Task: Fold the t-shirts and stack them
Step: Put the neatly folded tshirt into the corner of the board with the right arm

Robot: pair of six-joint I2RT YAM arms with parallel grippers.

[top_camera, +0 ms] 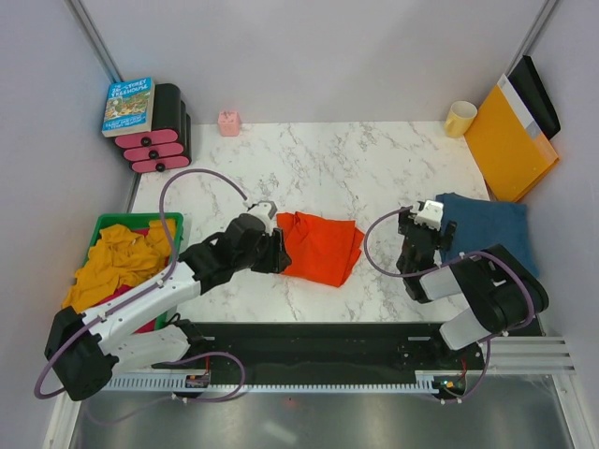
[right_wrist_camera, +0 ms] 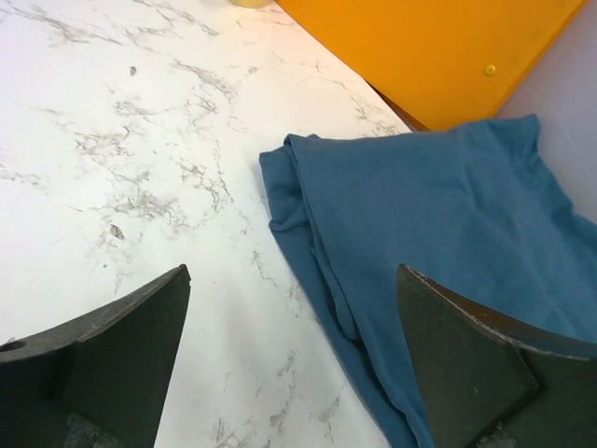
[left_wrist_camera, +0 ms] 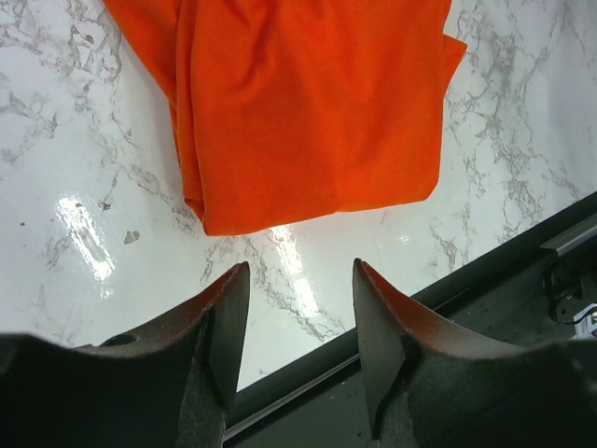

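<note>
The bright orange-red t-shirt [top_camera: 321,246] lies roughly folded in the middle of the marble table. In the left wrist view it [left_wrist_camera: 308,112] lies just beyond my fingertips. My left gripper [top_camera: 279,254] [left_wrist_camera: 300,280] is open and empty at the shirt's left edge, above the table's near edge. The denim-blue t-shirt [top_camera: 491,229] lies folded at the right. In the right wrist view it [right_wrist_camera: 438,215] lies ahead and to the right. My right gripper [top_camera: 421,238] [right_wrist_camera: 294,280] is wide open and empty, just left of the blue shirt and over its near-left edge.
A green bin [top_camera: 174,223] with yellow cloth [top_camera: 117,260] stands at the left. A book [top_camera: 128,106] on pink-and-black blocks [top_camera: 154,138], a small pink object [top_camera: 229,123] and a yellow cup [top_camera: 460,118] are at the back. An orange-yellow envelope [top_camera: 510,140] [right_wrist_camera: 438,56] leans at the right wall.
</note>
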